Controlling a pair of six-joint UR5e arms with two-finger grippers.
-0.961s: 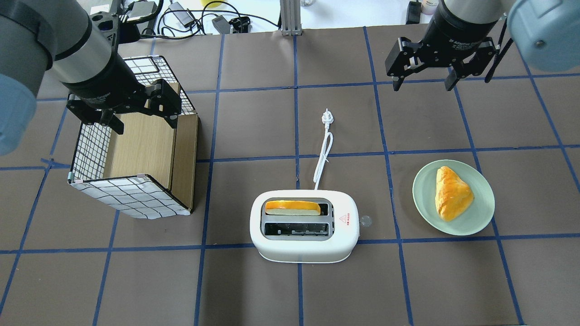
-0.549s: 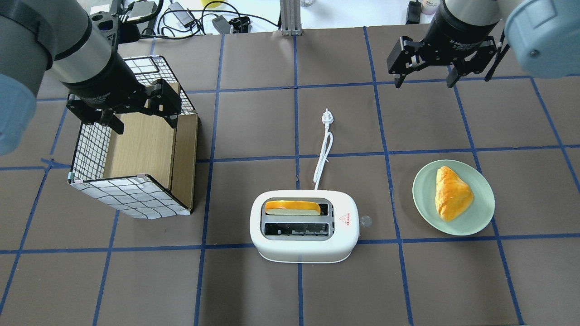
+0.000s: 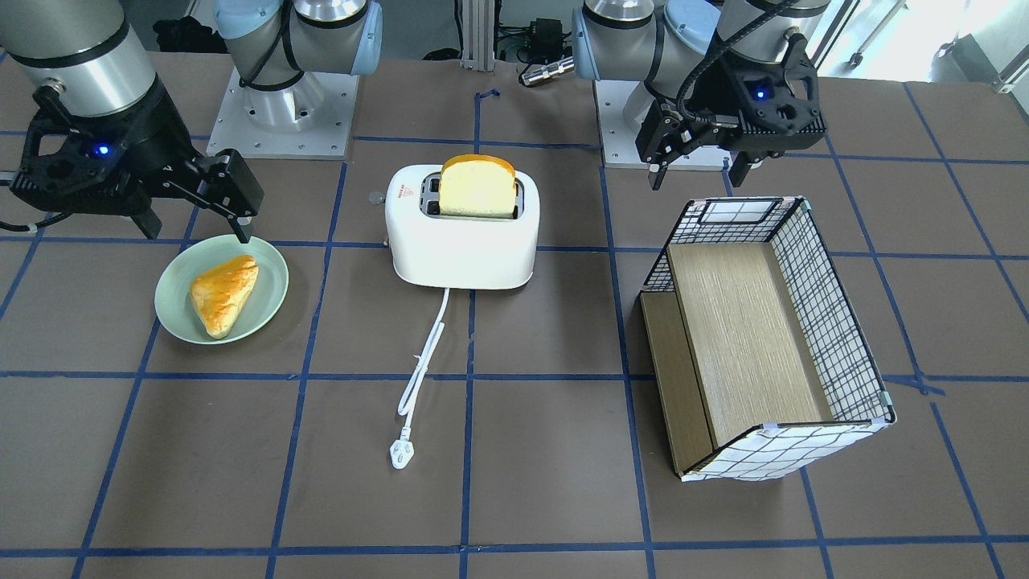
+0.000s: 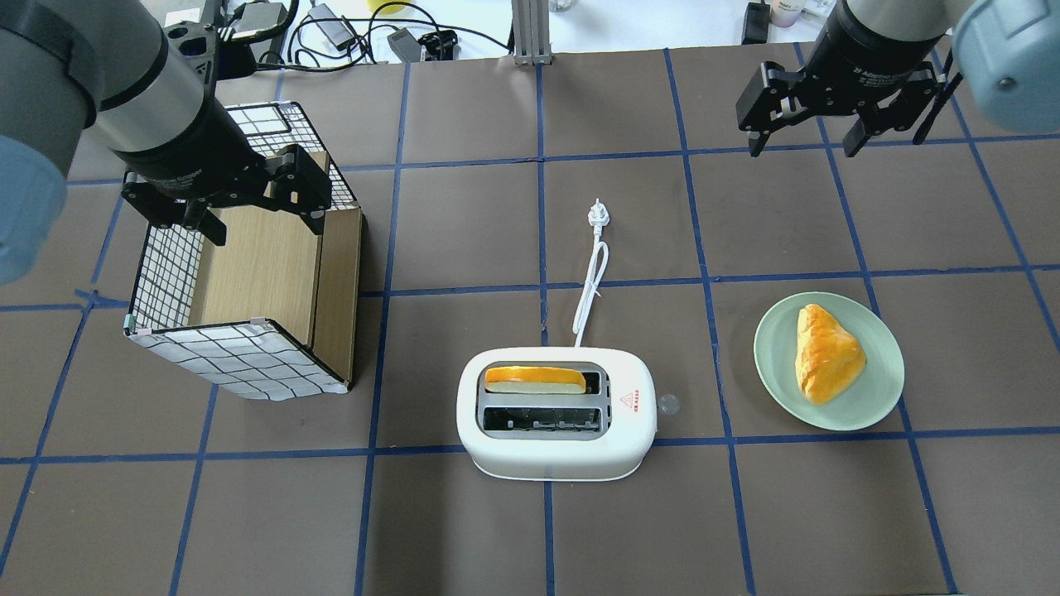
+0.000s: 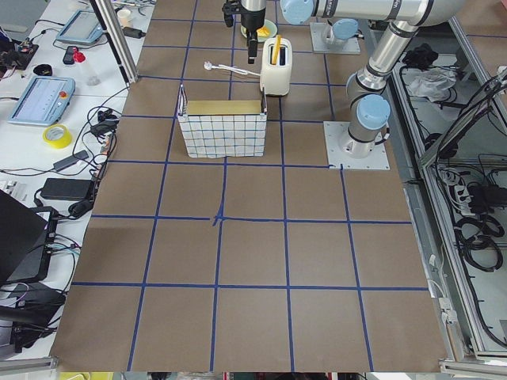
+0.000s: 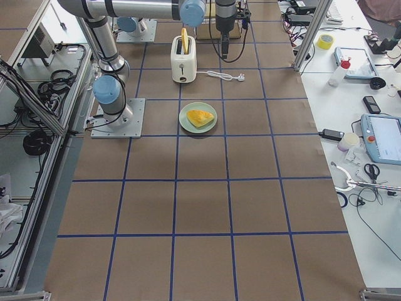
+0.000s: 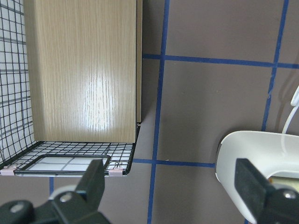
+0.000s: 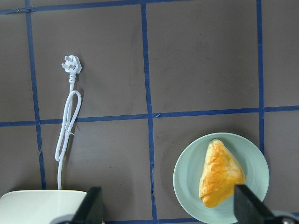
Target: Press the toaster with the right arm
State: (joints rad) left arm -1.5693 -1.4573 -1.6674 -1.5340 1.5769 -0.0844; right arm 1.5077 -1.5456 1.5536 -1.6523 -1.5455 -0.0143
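Observation:
The white two-slot toaster [image 4: 556, 451] stands near the table's front middle, with a slice of bread [image 4: 534, 379] upright in its far slot. Its side lever [image 4: 668, 405] sticks out on the right. Its white cord runs back to a loose plug [image 4: 595, 215]. The toaster [image 3: 462, 241] also shows in the front-facing view. My right gripper [image 4: 802, 149] is open and empty, high over the far right of the table, well away from the toaster; it also shows in the front-facing view [image 3: 195, 231]. My left gripper [image 4: 265, 228] is open and empty above the basket.
A pale green plate [image 4: 770, 364] with a golden pastry [image 4: 824, 352] lies right of the toaster. A wire-grid basket [image 4: 240, 364] with wooden panels lies tilted on the left. Cables and devices lie beyond the table's far edge.
My right gripper has moved to the right and slightly farther back, still open. The left arm, toaster and plate have not moved.

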